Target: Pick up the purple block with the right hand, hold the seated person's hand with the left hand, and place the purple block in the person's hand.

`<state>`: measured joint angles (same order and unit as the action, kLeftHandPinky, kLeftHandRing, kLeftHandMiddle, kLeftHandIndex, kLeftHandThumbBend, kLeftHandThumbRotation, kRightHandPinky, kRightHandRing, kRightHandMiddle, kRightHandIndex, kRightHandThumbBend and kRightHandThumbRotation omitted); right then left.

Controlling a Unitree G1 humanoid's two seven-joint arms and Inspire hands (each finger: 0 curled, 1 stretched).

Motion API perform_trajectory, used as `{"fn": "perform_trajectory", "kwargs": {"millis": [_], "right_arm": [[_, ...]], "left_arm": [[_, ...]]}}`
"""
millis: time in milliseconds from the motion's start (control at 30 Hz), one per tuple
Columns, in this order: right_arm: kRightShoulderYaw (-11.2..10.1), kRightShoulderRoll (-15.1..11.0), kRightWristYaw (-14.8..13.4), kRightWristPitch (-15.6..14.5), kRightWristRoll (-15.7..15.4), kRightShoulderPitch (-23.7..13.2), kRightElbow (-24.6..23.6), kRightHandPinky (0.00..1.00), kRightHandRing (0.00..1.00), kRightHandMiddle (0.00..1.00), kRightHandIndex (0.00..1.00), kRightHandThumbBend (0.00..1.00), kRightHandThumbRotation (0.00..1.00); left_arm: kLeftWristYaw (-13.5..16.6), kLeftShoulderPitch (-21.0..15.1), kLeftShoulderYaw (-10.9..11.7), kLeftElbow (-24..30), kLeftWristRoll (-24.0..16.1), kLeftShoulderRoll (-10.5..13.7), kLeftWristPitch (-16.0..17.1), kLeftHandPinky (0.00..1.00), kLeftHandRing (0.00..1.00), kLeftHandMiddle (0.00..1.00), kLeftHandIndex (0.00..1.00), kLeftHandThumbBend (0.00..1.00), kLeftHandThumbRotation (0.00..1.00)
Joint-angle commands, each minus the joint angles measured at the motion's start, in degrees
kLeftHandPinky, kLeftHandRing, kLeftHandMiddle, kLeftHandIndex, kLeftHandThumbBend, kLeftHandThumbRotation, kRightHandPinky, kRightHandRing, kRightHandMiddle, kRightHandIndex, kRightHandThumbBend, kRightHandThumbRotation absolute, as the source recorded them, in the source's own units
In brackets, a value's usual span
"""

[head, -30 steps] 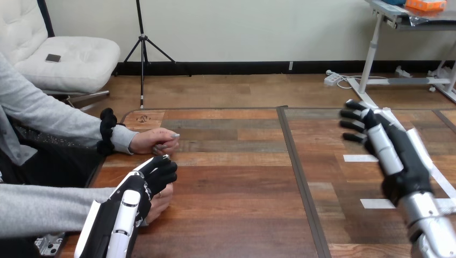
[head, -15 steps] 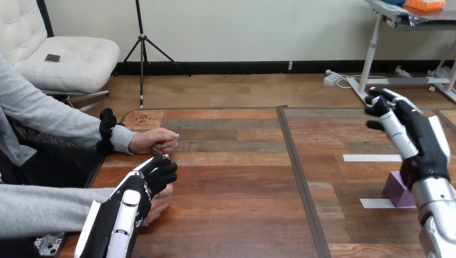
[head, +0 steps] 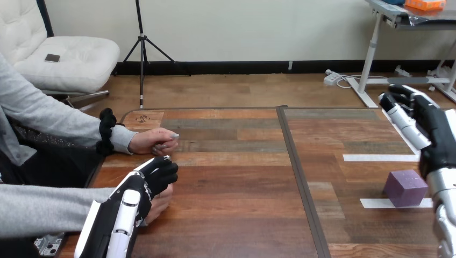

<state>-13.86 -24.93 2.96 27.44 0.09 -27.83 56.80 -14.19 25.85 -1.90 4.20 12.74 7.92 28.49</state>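
Purple block (head: 406,187) is sitting on your tabletop (head: 231,183) at its right side, touching a white tape strip (head: 376,203). Your right hand (head: 425,126) is hanging above and beyond it, apart, fingers loosely open and carrying nothing. Your left hand (head: 146,185) is curling its fingers over the person's near hand (head: 160,201). The person's far hand (head: 153,141) is lying just beyond.

A single camera on the robot's head looked forward and down across the wooden table (head: 236,177). It sat close above the near edge, and the tabletop ran away from it towards the far end. The left hand (head: 137,191) came in from the bottom left and the right hand (head: 433,129) from the right edge.
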Motion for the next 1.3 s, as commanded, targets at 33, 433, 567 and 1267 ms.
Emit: {"fn": "perform_trajectory", "kwargs": {"millis": [33,433,567,1267], "right_arm": [[0.84,-3.74,-1.94,2.28,-2.01,-7.28,4.42,0.81,0.85,0.84,0.81,0.85,0.6],[7.05,-8.24,-9.21,-3.34,-12.05,-9.8,11.5,0.72,0.82,0.83,0.82,0.92,0.59],[8.07,-8.55,-9.66,-6.8,-13.44,-10.12,13.58,0.71,0.84,0.85,0.83,0.94,0.58],[10.19,-5.83,-8.88,-13.6,-13.8,-6.6,17.82,0.71,0.91,0.93,0.9,1.0,0.44]], "left_arm": [[0.15,-2.84,-0.19,1.83,-0.21,-1.73,0.81,0.86,0.81,0.79,0.78,0.36,1.0],[0.36,-2.42,-0.47,2.31,-0.32,-1.86,0.3,0.88,0.82,0.8,0.79,0.35,1.0],[0.58,-2.24,-0.56,2.46,-0.65,-1.91,0.42,0.88,0.82,0.8,0.78,0.36,1.0],[0.06,-1.79,-0.15,2.99,0.24,-1.43,1.33,0.85,0.8,0.78,0.76,0.32,0.99]]}}
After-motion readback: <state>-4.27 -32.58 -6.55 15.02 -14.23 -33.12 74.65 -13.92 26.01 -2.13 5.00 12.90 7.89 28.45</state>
